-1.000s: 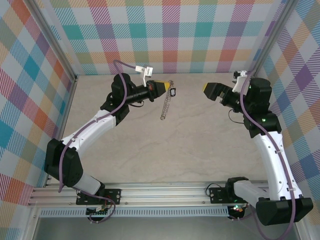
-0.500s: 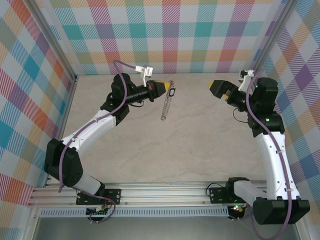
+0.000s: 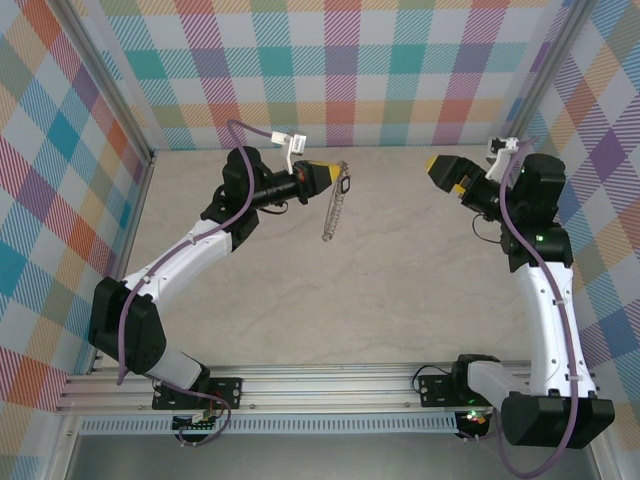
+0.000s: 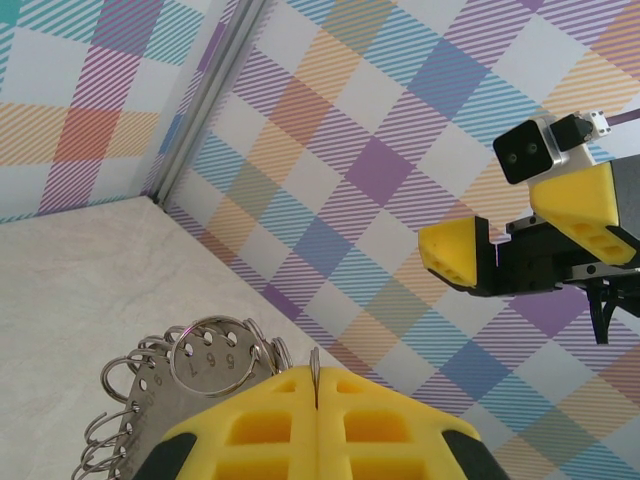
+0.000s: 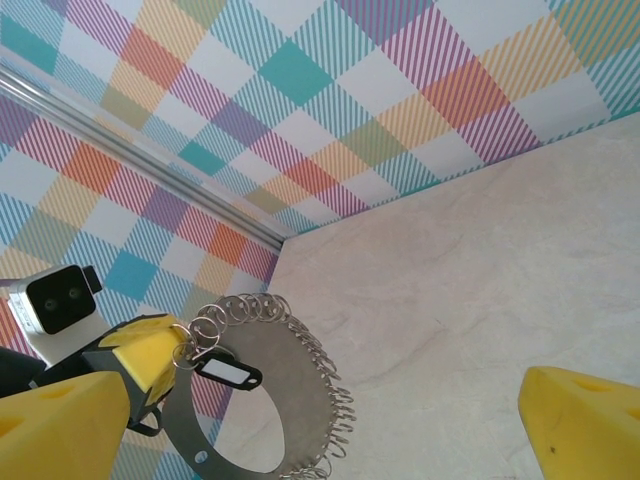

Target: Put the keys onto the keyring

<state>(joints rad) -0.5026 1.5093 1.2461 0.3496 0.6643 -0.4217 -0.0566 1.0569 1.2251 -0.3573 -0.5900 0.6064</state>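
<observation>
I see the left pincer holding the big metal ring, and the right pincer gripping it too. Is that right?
Not quite: the left pincer holds the keyring, but the right pincer is open and apart from it, gripping nothing, as the left wrist view shows.

Left claw [image 3: 333,177] is pinched tight; right claw [image 3: 440,168] faces it, spread wide.

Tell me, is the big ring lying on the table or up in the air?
Up in the air. The left claw is shut on the top edge of the ring, which hangs down from it.
</observation>
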